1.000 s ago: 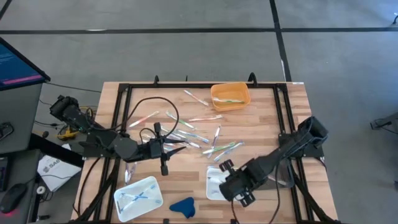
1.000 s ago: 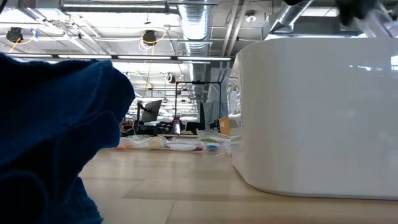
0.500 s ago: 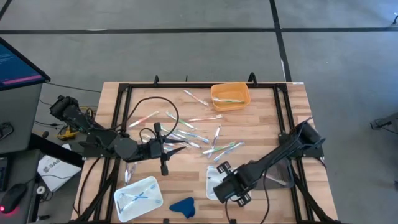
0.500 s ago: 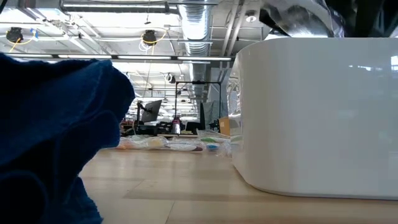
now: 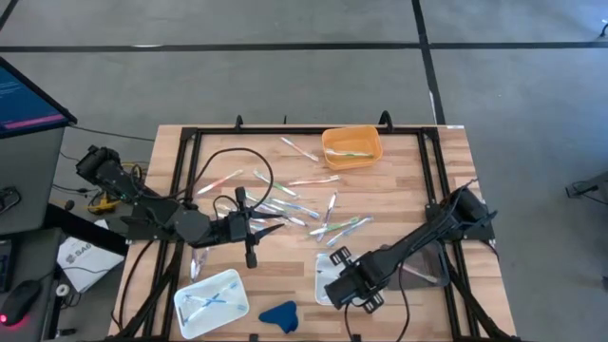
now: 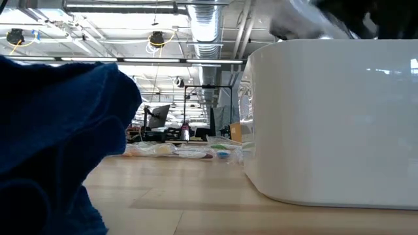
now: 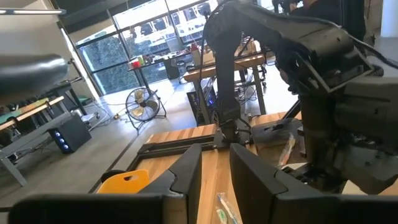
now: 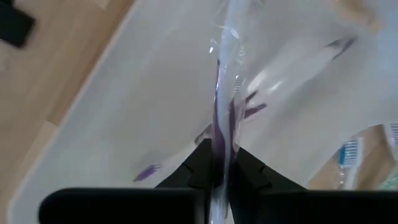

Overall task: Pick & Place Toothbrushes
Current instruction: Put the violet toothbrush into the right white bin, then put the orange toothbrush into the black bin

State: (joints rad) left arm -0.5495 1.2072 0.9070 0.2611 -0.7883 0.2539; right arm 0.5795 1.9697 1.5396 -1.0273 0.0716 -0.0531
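The pale wood-plank desk shows light brown boards under a black metal frame. An orange plastic tray holds a green-accented stick. Below it lie scattered white toothbrushes with green, pink and blue accents. Two white plastic trays sit nearer the blue cloth lump. The black right claw pinches a clear-wrapped purple toothbrush. A black cable loops beside the frame.
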